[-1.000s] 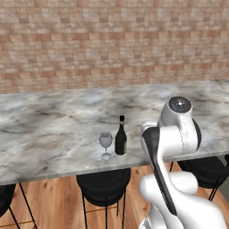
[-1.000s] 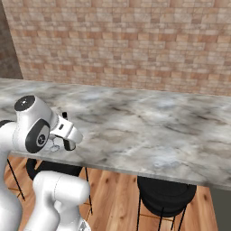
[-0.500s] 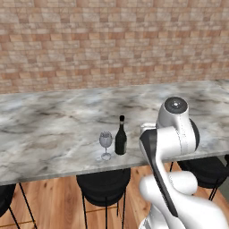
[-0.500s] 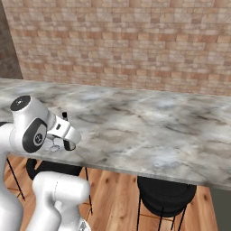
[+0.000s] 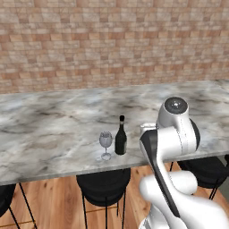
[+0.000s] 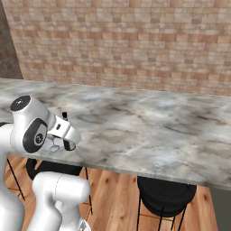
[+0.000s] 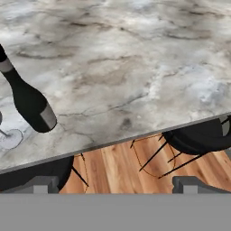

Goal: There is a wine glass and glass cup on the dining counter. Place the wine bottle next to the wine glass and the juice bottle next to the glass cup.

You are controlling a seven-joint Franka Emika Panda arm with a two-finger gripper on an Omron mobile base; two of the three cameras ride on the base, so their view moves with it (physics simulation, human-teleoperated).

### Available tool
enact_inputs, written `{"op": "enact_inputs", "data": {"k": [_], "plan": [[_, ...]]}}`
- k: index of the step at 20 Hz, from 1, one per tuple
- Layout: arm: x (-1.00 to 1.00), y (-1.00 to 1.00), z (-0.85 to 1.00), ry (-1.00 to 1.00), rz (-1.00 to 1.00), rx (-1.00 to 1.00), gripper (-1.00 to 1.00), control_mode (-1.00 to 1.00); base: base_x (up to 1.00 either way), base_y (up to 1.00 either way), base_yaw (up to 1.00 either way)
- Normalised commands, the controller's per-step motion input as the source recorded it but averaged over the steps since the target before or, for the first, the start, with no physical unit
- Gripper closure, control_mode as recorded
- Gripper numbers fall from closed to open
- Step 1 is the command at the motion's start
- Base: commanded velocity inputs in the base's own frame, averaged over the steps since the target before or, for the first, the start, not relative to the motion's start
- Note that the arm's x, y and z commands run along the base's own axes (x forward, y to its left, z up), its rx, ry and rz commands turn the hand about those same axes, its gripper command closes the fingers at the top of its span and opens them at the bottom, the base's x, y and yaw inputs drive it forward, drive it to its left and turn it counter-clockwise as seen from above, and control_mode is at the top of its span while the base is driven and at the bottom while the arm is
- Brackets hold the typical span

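One wine bottle [image 5: 120,141], one wine glass [image 5: 105,144] just beside it, dining counter [image 5: 53,129], pincer [image 7: 115,184] spread wide, empty

The long grey-veined marble table [image 5: 53,129] looks polished and smooth, with a soft sheen. On it, the small clear stemmed wine glass [image 5: 105,144] is thin, see-through glass. The slim dark wine bottle [image 5: 120,136] is glossy dark glass with a matt pale label. The rough red-brown brick wall [image 5: 112,44] looks matt. The floor [image 7: 122,167] is warm, smooth wooden planking. The round black stools [image 5: 103,185] have matt seats on thin dark metal legs.
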Motion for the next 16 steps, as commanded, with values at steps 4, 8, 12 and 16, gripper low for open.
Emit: {"op": "enact_inputs", "data": {"k": [4, 8, 12, 16], "plan": [[0.00, 0.00, 0.00, 0.00, 0.00, 0.00, -1.00, 1.00, 0.00, 0.00, 0.00], [0.00, 0.00, 0.00, 0.00, 0.00, 0.00, -1.00, 1.00, -0.04, 0.00, 0.00], [0.00, 0.00, 0.00, 0.00, 0.00, 0.00, -1.00, 1.00, -0.32, 0.00, 0.00], [0.00, 0.00, 0.00, 0.00, 0.00, 0.00, -1.00, 1.00, -0.47, 0.00, 0.00]]}}
